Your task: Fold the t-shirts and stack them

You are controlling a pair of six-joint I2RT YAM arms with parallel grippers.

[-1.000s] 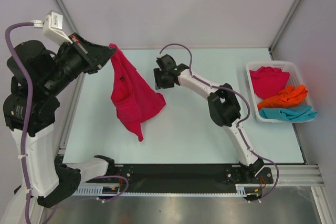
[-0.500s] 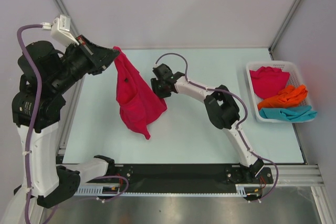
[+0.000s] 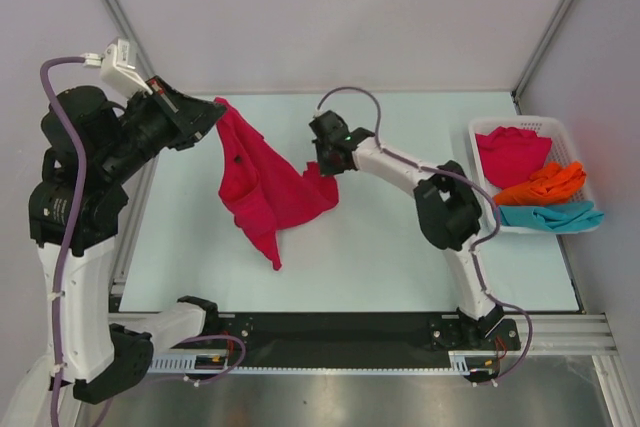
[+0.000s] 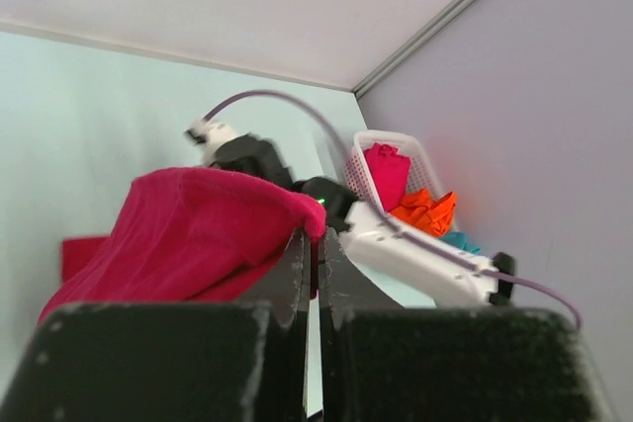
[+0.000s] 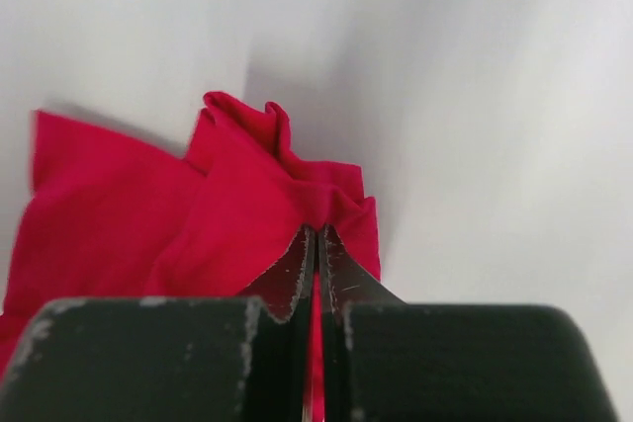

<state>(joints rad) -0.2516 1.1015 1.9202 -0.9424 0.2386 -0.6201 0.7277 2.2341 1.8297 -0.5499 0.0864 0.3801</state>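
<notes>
Two grippers hold one crimson red cloth t-shirt [image 3: 265, 182], well left of the white slatted plastic basket [image 3: 515, 121]. We see our left gripper [image 3: 212, 112] clamped on its raised corner, farthest from the basket, and our right gripper [image 3: 325, 167] pinching the edge nearer the basket. Inside the basket lie another crimson shirt [image 3: 510, 155], a bright orange shirt [image 3: 545, 184] and a teal blue shirt [image 3: 548, 215].

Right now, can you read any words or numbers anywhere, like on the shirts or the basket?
No text can be read anywhere.
The held red t-shirt is plain; a tiny dark speck on it is too small to read.
The orange t-shirt and its neighbours in the white basket are plain too.
</notes>
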